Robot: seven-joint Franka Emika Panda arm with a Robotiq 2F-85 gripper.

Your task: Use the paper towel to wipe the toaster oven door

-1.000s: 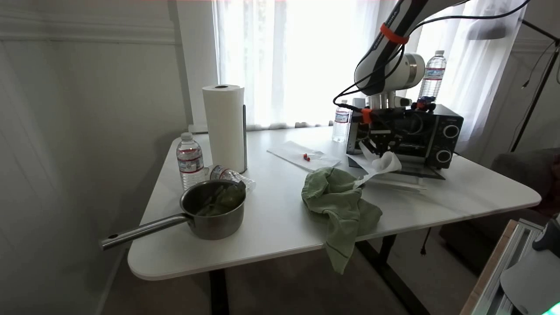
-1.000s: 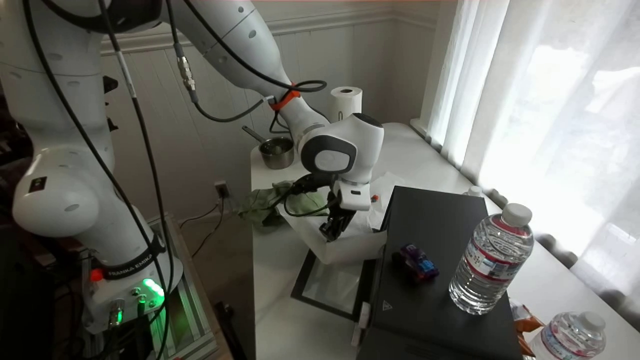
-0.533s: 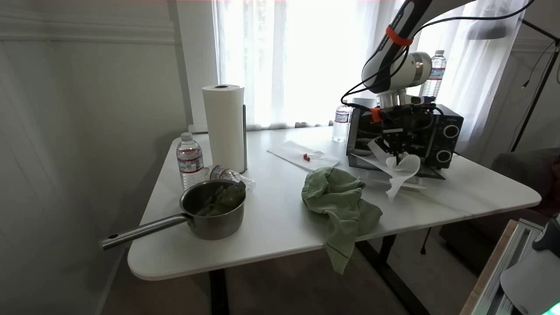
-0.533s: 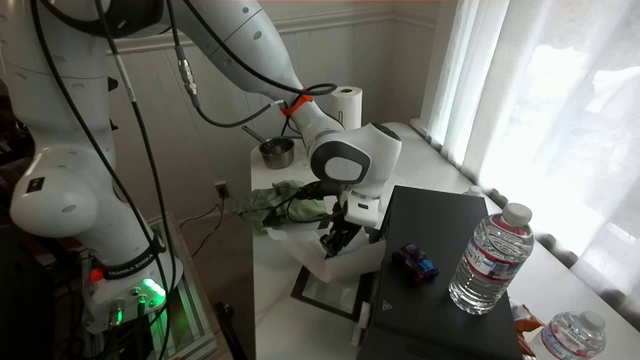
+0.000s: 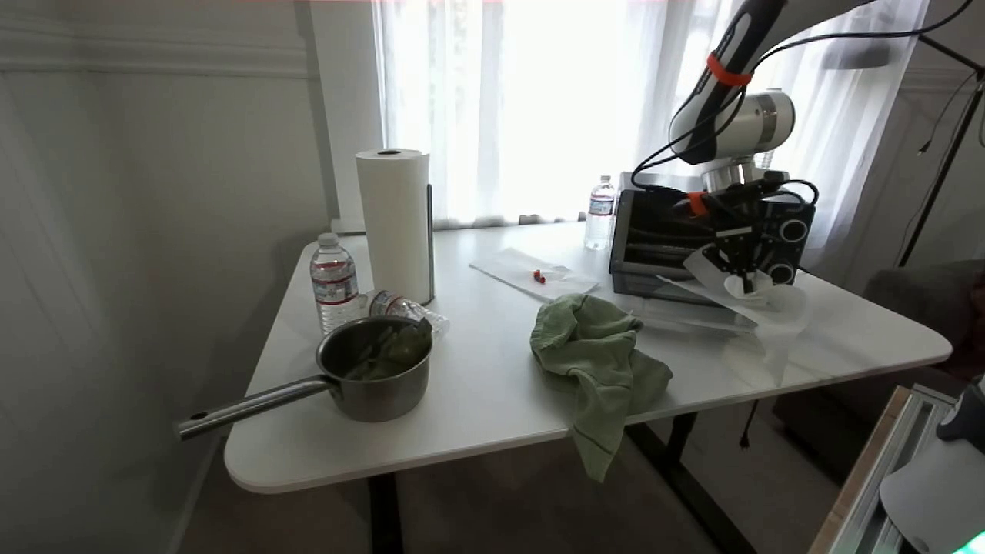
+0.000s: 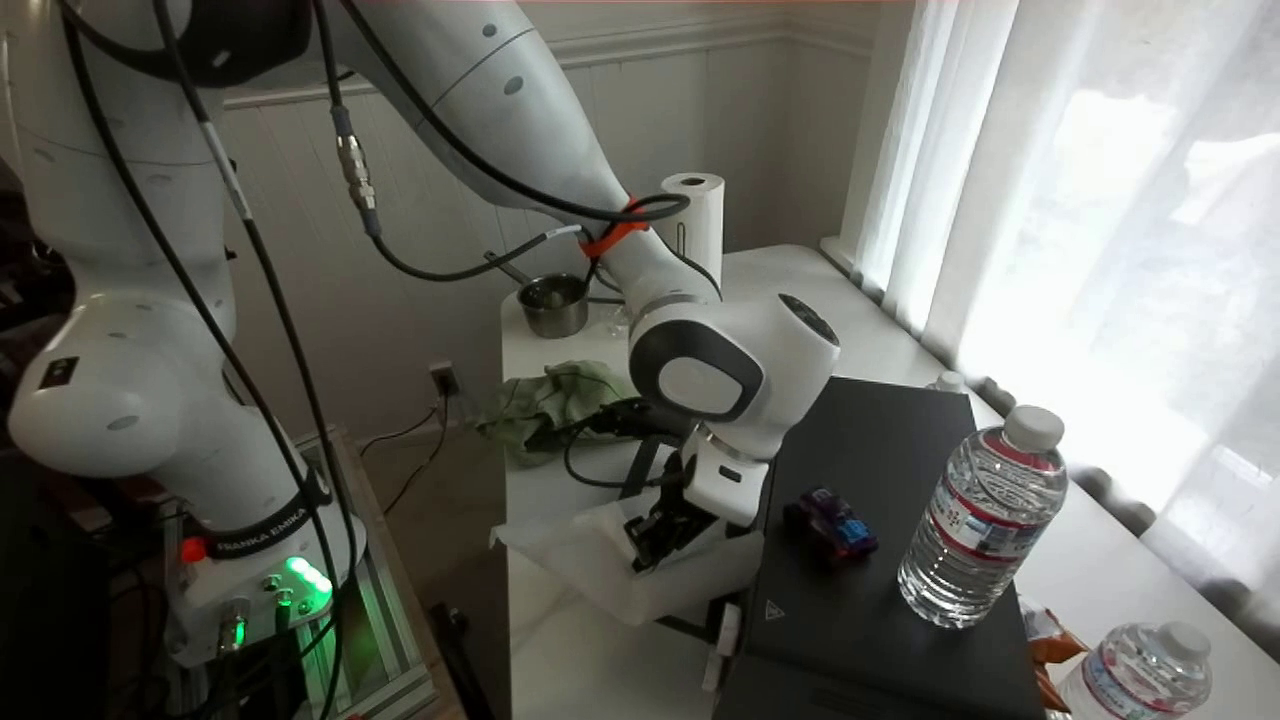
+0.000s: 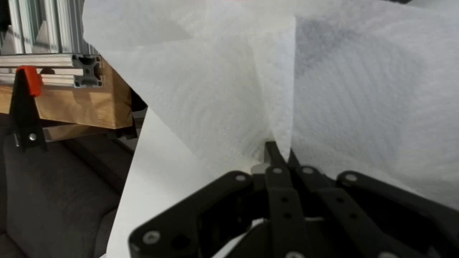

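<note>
My gripper is shut on a white paper towel, its fingers pinching a fold. The towel spreads out wide in front of the fingers and hides what lies beneath. In both exterior views the gripper points down in front of the black toaster oven. The oven door is lowered open. The towel hangs over it and hides most of it; a dark strip of the door frame shows. I cannot tell whether the towel touches the door.
A toy car and a water bottle stand on top of the oven. A green cloth hangs over the table's front edge. A pot, a paper towel roll and bottles stand farther along the table.
My gripper has moved with the towel along the oven's front, away from the green cloth and toward the knob side. The towel's loose end has left the cloth. The grip stays shut.
</note>
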